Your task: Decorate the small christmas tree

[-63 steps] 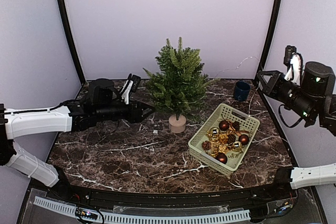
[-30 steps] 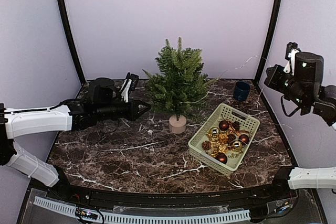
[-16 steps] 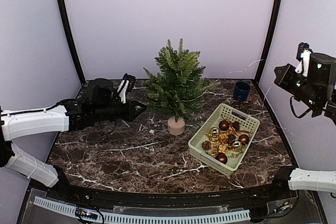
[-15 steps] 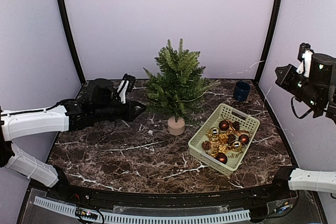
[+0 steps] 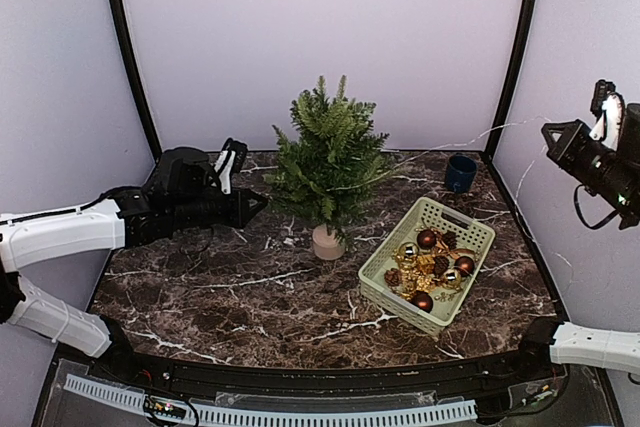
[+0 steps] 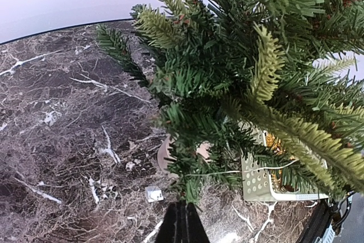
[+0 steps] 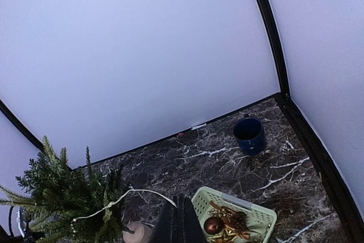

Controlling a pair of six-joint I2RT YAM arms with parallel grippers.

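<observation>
Two things have shifted in the last moments, and both involve the tree. Nearest you, the basket [image 5: 393,237] sits on the right half of the table [image 5: 200,287], its baubles [image 5: 423,300] untouched. Just beyond and left of it, the tree [image 5: 325,157] stands near mid-table, upright in its pot [image 5: 326,243]; it has slid a little leftward and toward you. Your left gripper [image 5: 262,203], fingers together, points at the lowest left branches and has drawn back leftward along with the tree. In the wrist view its tips meet a branch end, but you cannot tell whether they pinch it. Farther back, the cup [image 5: 461,173] stands in the right rear corner. Farthest out, your right gripper [image 5: 550,133] has swung up toward the right wall, clamped on a thin wire [image 7: 132,190] that runs from its tips back into the branches. That looks like the strand being drawn out for draping. Too much tension could drag or tip the tree, so ease the pull.
</observation>
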